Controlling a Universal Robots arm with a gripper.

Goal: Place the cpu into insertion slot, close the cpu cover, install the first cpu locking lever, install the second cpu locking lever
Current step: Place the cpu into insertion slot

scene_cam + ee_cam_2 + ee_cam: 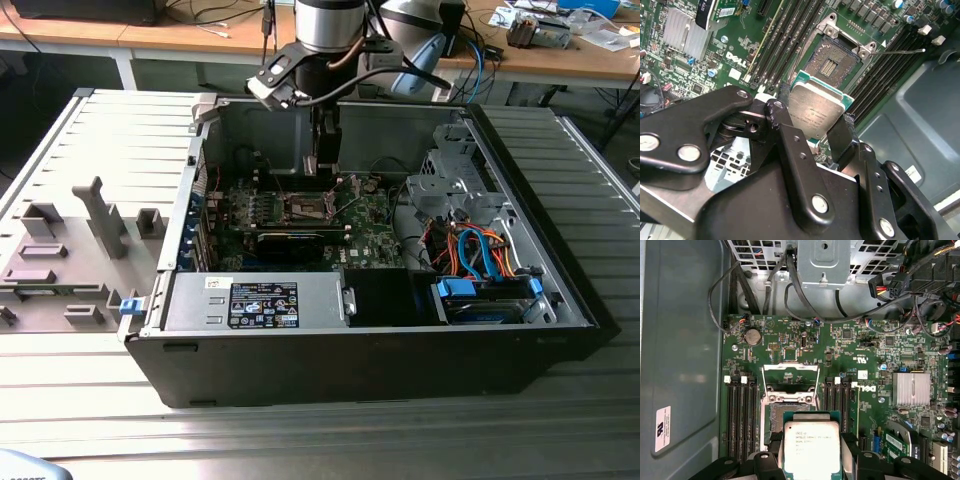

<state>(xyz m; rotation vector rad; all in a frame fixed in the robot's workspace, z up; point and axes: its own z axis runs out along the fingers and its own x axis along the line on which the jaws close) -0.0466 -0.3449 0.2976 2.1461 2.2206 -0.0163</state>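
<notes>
The gripper (812, 120) is crowding the foreground of both wrist views with its black linkage, and its two fingers (840, 137) are pinching the cpu (816, 102) by opposite edges, silvery lid facing the cameras. The chip is hanging in the air above the green motherboard (865, 347), and in the first wrist view it is covering the nearest part of the insertion slot (832, 60), whose brownish contact field is lying bare and unoccupied. Just past the socket, the cpu cover (790, 368) is standing swung back, its square window off the contacts. In the second wrist view a thin wire locking lever (902, 51) is sticking out free beside the socket. Rows of black memory slots (737, 420) are flanking the socket on both sides, with a finned silver heatsink (912, 388) sitting farther off on the board. In the exterior view the arm (328, 20) is reaching down into the open computer case (350, 370), which is lying on a ribbed metal table (300, 440).
</notes>
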